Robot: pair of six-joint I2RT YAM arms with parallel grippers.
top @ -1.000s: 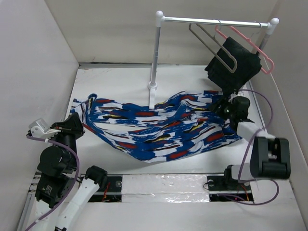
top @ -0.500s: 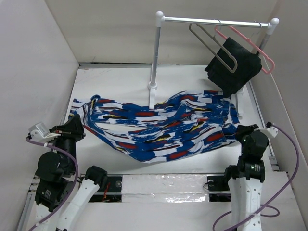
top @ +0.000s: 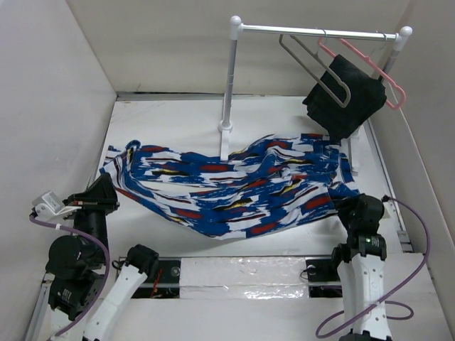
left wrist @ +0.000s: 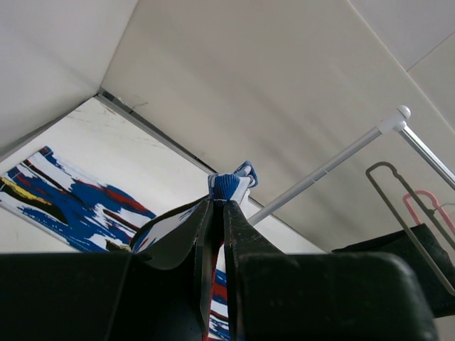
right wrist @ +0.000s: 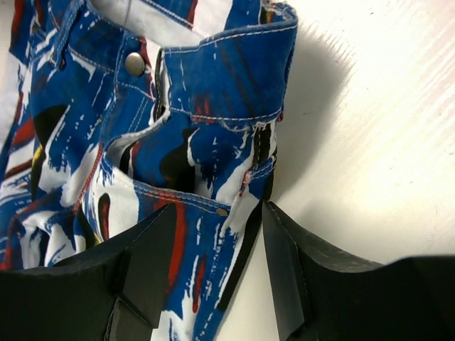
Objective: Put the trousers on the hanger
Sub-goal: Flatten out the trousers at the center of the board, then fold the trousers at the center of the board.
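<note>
Left gripper pinched the trousers hem; right gripper gaped around the waistband, might snag one layer and slip.

No writing, label, brand or number can be read in any view. The trousers carry only an abstract print, and their metal snap shows no legible stamp.

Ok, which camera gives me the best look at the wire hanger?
Top external: the whole wire hanger shows, hooked on the rail beside the pink hanger. Left wrist catches only part of its frame at the right edge. Right wrist shows none of it, only the trousers.
</note>
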